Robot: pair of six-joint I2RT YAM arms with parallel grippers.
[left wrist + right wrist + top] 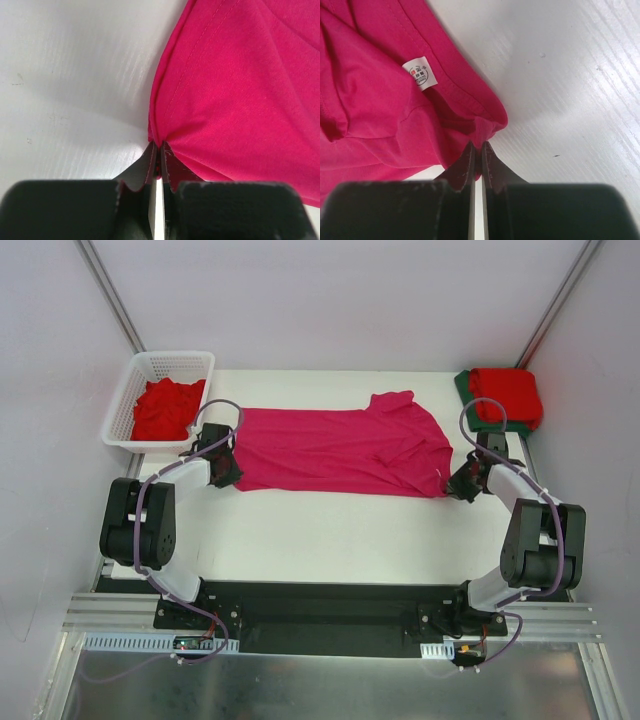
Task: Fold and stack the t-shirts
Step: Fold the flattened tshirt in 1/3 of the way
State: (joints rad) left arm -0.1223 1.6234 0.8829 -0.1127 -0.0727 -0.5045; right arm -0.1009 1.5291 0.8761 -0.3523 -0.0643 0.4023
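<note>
A magenta-pink t-shirt (340, 448) lies spread sideways across the white table (330, 530), its hem at the left and its collar at the right. My left gripper (232, 468) is shut on the shirt's near left corner (165, 135), the cloth puckering into the jaws. At the other end my right gripper (452, 484) is shut on the collar edge (487, 131), close to the small white neck label (421, 73). Red t-shirts (165, 408) fill the white basket (132, 435). A folded red t-shirt (508, 392) rests on a dark green t-shirt (480, 420) at the back right.
The white lattice basket stands at the table's back left corner. The folded pile sits at the back right corner, just behind the right arm (530, 530). Grey walls close in on both sides.
</note>
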